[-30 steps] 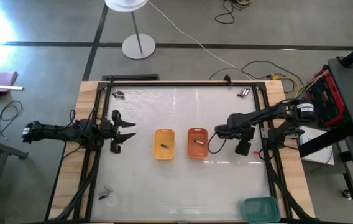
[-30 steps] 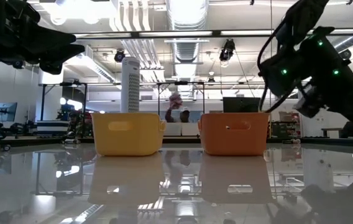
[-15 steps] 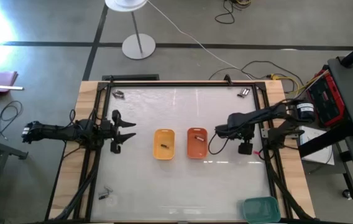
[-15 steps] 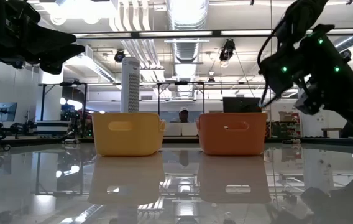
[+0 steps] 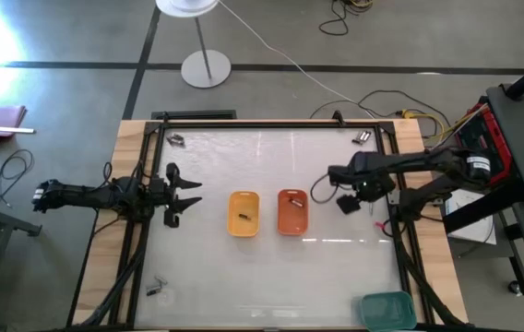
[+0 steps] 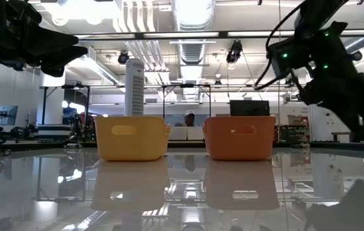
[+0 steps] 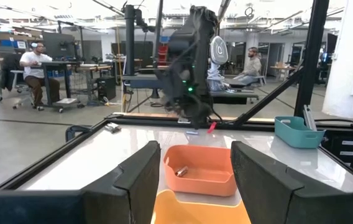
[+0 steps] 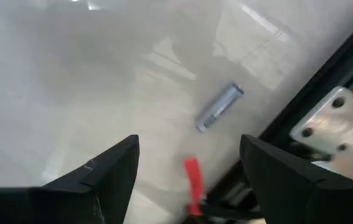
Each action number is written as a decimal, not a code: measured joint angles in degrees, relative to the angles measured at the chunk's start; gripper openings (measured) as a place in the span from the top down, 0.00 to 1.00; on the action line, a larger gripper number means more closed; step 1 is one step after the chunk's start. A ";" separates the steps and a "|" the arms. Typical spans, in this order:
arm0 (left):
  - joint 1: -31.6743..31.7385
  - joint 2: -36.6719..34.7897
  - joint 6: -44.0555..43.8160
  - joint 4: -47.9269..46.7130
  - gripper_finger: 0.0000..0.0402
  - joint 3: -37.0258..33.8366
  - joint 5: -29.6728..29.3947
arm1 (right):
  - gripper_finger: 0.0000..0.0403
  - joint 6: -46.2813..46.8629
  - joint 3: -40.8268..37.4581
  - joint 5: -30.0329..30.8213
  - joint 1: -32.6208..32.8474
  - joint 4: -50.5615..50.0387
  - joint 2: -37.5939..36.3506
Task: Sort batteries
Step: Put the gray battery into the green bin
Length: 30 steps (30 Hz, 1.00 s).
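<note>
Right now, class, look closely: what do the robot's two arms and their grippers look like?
Both arms are dark, slim and jointed. The left gripper ends in two black, flat-sided fingers. The right gripper has the same dark fingers; green indicator lights glow on that arm, and dark cables loop beside it.

Left arm extends level from the left edge, its left gripper (image 5: 186, 195) with jaws spread apart, fingers (image 7: 140, 180) framing open space. Right arm reaches in from the right edge, elbow bent; right gripper (image 5: 335, 175) raised, jaws parted, nothing between them.
</note>
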 joint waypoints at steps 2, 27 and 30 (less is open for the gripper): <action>0.01 0.03 0.01 -0.05 0.55 0.00 -0.01 | 0.36 1.76 0.00 -1.60 -2.88 1.17 0.38; -0.01 0.25 0.00 0.01 0.55 0.00 0.01 | 0.60 -12.01 -6.21 -5.41 -23.46 4.13 9.15; 0.00 0.25 -0.01 0.00 0.55 0.00 -0.01 | 0.62 -13.10 -6.87 -7.06 -23.77 6.17 11.03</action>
